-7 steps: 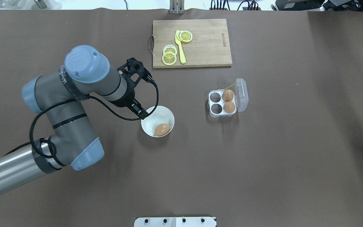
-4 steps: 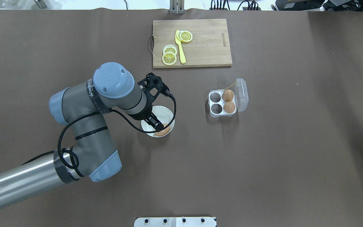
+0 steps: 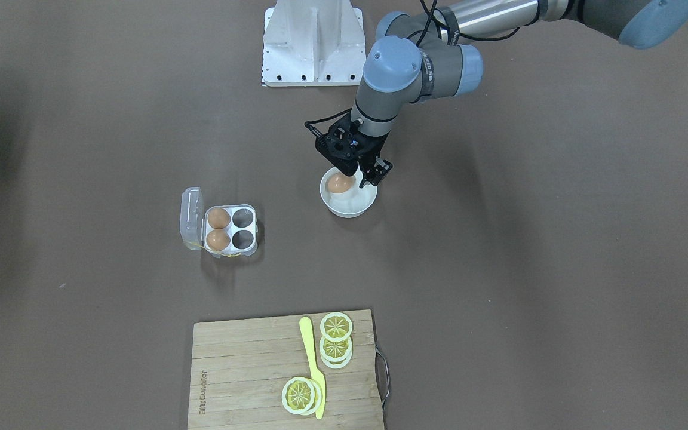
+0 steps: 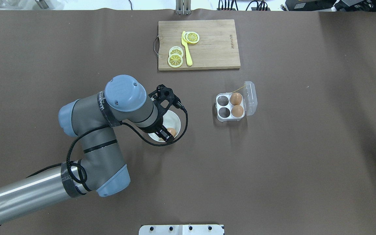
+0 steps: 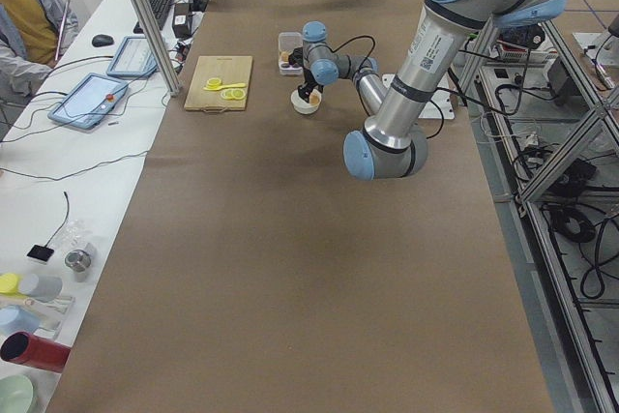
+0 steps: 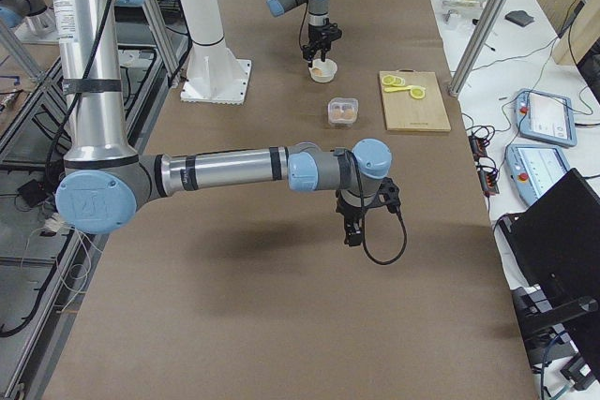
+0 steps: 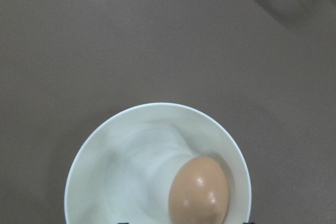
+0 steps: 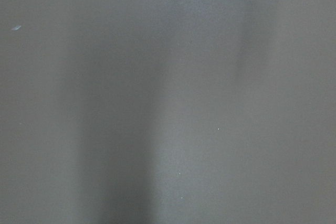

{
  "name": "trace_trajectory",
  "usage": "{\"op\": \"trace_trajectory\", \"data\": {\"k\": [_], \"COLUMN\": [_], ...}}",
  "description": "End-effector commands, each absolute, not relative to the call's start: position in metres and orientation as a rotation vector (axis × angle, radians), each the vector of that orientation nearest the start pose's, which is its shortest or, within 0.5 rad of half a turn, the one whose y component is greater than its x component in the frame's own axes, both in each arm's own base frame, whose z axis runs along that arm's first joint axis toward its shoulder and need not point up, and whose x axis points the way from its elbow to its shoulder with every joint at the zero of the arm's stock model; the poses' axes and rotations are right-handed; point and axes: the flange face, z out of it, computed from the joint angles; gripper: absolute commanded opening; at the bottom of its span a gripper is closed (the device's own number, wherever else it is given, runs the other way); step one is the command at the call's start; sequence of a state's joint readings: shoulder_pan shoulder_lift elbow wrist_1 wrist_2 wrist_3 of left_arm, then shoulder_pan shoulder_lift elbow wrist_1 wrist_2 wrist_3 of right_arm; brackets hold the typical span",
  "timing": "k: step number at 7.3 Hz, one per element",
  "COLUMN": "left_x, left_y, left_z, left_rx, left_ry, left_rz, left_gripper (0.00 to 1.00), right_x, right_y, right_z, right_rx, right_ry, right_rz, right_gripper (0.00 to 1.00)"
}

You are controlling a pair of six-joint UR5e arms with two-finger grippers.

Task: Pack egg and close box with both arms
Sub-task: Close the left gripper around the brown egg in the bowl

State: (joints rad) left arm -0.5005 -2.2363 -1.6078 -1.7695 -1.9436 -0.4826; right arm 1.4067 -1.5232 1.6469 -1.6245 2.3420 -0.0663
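Entry: egg [image 7: 199,190], in white bowl [image 7: 105,150]. You find it below the left end effector [image 3: 359,176], between its spread fingers. Right end effector [image 6: 352,235]: spread.

1. The left gripper [image 4: 165,133] moves from the 10 o'clock rim of the bowl [image 4: 176,118] to above its 6 o'clock part.
2. It now hides part of the egg [image 4: 172,131].
3. The left arm [image 4: 93,130] swings toward 4-5 o'clock.
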Motion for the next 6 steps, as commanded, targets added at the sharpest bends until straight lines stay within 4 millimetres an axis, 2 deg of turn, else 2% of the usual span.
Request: {"op": "trace_trajectory", "data": {"k": [1,3,6], "left_x": [0.5669,0.5645,0.5672], "left_y": [-0.4191,-0.4202,-0.4207], "left_z": [0.2232,0.2214,0.2212], "left_rx": [0.396,0.399,0.405], "left_ry": [0.890,0.892,0.898], "left_rz": [0.707,0.703,0.702], "left_gripper": [0.68,0.59,0.59], "right_x": [-0.0204,-0.0202,-0.0201], "right_y": [-0.5148,-0.5134,-0.5128], "right_z": [0.6051,0.6067,0.6074], "right_rx": [0.025,0.023,0.021], "right_ry": [-0.774,-0.774,-0.774], "right_rz": [-0.245,-0.244,-0.244], "right_gripper": [1.00,1.00,1.00]}}
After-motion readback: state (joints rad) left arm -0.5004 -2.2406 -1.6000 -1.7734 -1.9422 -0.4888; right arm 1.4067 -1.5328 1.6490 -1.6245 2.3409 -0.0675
